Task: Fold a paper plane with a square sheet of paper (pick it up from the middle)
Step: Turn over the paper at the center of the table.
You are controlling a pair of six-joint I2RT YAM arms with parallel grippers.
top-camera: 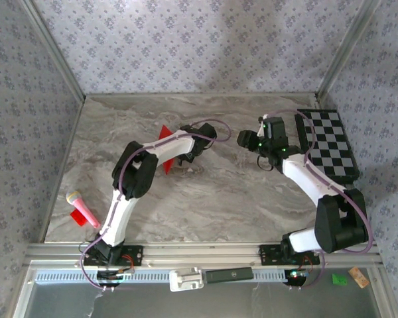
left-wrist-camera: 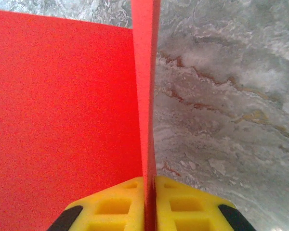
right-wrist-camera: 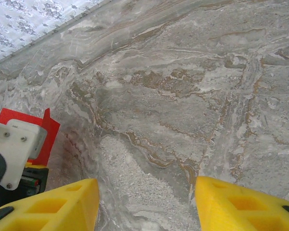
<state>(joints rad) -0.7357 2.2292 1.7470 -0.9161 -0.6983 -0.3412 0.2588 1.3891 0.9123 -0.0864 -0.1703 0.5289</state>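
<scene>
Two tools: left tool [left-wrist-camera: 149, 195] tight on red sheet [left-wrist-camera: 62, 120] edge, right tool [right-wrist-camera: 147, 195] wide above open table [right-wrist-camera: 183, 96].

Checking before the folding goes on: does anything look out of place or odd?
The red paper isn't flat: one flap stands upright, pinched in the left jaws. A stray pink microphone lies at the far left.
</scene>
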